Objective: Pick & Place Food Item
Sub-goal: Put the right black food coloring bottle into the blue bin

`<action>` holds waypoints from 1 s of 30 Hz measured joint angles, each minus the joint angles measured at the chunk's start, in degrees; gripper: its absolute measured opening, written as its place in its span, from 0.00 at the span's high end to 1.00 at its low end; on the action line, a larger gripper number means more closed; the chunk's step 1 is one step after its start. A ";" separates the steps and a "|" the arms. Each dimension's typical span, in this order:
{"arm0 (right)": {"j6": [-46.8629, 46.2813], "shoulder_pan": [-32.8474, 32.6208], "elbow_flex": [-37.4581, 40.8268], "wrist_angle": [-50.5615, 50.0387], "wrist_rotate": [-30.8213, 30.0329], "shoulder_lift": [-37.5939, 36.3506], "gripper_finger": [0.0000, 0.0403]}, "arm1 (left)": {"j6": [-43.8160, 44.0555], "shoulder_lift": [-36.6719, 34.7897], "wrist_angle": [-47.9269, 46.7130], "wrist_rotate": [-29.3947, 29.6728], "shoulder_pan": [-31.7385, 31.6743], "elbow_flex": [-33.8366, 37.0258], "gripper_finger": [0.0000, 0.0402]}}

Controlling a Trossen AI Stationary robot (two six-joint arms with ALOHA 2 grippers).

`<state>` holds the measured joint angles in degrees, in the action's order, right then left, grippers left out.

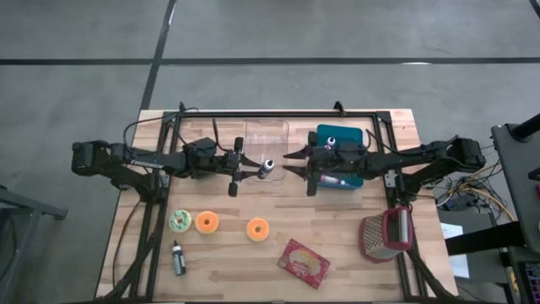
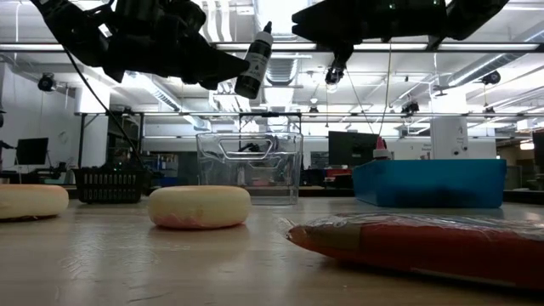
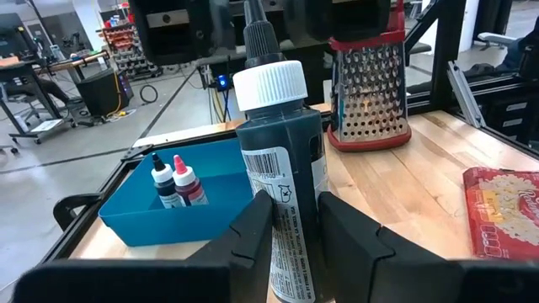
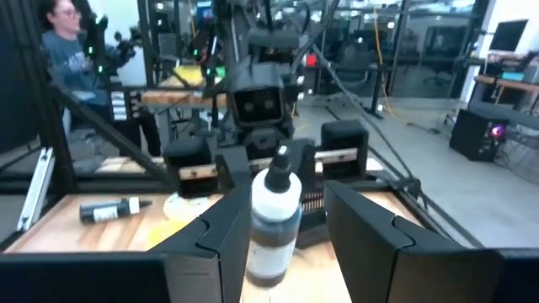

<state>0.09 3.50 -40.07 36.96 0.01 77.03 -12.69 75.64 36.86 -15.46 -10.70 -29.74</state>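
The dark bottle with a white cap (image 1: 267,168) was held in the air above the middle of the tabletop (image 1: 354,270), clear of the surface, tilted with its nozzle uppermost in the low view (image 2: 254,62). The left tool (image 1: 250,168) was clamped on the bottle's body, one dark finger (image 3: 244,240) pressed to each side of the label. The right tool (image 1: 292,162) stood just beside the bottle at its 3 o'clock in the high view, its fingers (image 4: 362,220) set apart on either side of the cap end and not seen touching it.

A clear plastic container (image 1: 267,135) sat at 12 o'clock from the bottle. A blue bin (image 1: 340,160) lay at 3 o'clock, partly under the right arm; the left wrist view showed two small bottles (image 3: 177,182) standing inside it. At 6 to 7 o'clock lay two orange rings (image 1: 207,222) and a green-and-white ring (image 1: 180,221) in a loose row. A second small dark bottle (image 1: 177,256) lay flat at 7 o'clock near the front edge. A red packet (image 1: 303,263) lay at 5 o'clock, and a red-handled box grater (image 1: 385,235) stood at 4 o'clock.

A person (image 4: 69,52) was visible in the room beyond the tabletop.
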 joint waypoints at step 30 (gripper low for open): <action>2.46 0.64 -17.46 -8.63 0.22 15.19 0.74 | -0.22 0.07 -1.40 0.26 -0.04 0.17 0.78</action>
<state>2.55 4.14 -57.54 28.33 0.23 92.22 -12.91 75.70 35.46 -15.20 -10.74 -29.56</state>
